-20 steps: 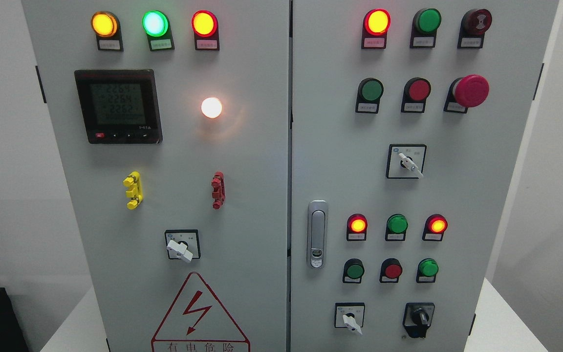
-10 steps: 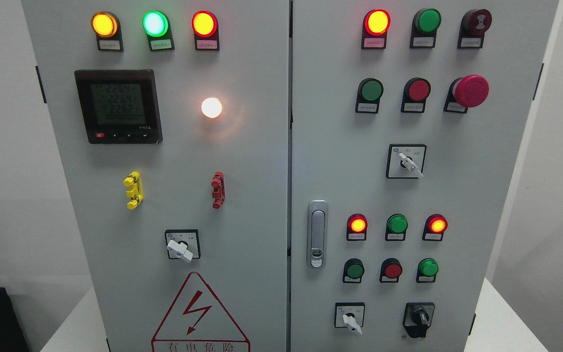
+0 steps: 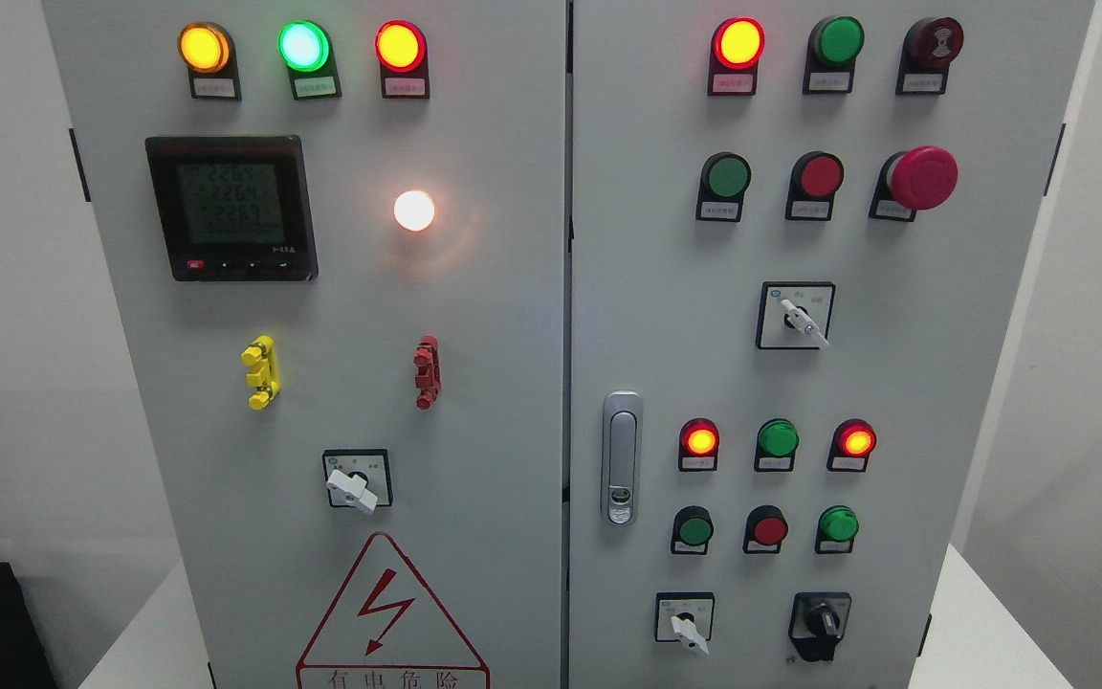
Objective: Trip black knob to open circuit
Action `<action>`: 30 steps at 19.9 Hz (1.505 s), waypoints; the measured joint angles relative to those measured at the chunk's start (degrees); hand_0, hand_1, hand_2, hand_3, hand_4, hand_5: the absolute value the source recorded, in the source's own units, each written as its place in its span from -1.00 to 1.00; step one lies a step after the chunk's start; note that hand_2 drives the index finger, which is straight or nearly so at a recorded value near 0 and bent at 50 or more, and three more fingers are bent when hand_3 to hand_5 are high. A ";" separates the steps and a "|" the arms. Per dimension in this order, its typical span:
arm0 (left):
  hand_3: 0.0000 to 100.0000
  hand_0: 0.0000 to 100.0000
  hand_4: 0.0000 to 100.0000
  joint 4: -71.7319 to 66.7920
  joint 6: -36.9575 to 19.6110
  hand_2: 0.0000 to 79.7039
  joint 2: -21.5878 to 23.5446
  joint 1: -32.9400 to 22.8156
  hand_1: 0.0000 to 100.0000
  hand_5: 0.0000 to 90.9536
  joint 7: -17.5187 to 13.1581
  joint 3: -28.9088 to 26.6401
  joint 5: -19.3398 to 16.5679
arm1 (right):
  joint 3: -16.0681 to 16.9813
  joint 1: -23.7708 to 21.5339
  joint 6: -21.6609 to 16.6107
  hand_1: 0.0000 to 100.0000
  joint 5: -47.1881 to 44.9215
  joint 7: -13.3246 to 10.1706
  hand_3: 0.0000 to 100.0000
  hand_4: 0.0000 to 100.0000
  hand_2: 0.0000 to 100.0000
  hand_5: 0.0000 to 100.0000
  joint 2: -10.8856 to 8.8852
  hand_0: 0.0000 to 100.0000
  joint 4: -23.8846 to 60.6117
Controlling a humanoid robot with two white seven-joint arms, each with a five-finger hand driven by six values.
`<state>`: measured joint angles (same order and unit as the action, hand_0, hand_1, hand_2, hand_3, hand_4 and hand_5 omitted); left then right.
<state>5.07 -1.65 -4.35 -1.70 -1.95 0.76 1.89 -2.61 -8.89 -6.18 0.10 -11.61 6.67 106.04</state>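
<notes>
Hand: neither left nor right visible, so grip state cannot be told. Black knob (image 3: 821, 624) sits at lower right corner of cabinet's right door (image 3: 666, 316), right of white selector switch (image 3: 685, 622). Knob's grip bar runs near vertical, top tilted slightly right.

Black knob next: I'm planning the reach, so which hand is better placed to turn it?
Probably the right hand. Neither hand is in view, but the black knob sits at the lower right of the right door, nearer where the right arm would come in.
</notes>
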 measured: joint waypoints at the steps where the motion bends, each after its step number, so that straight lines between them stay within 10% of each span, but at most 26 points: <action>1: -1.00 -0.76 -1.00 0.00 0.00 -1.00 0.00 0.00 -0.22 -1.00 0.00 0.00 0.00 | -0.04 0.22 0.38 0.91 0.00 0.01 1.00 0.94 -1.00 0.71 0.00 0.77 0.00; 30: -1.00 -0.76 -1.00 0.00 0.00 -1.00 0.00 0.00 -0.22 -1.00 0.00 0.00 0.00 | -0.59 4.53 2.29 0.92 0.00 0.90 1.00 0.93 -1.00 0.69 0.00 0.77 -2.65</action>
<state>5.07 -1.65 -4.35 -1.69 -1.95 0.76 1.89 -3.20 -4.36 -3.89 0.10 -10.70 6.67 103.38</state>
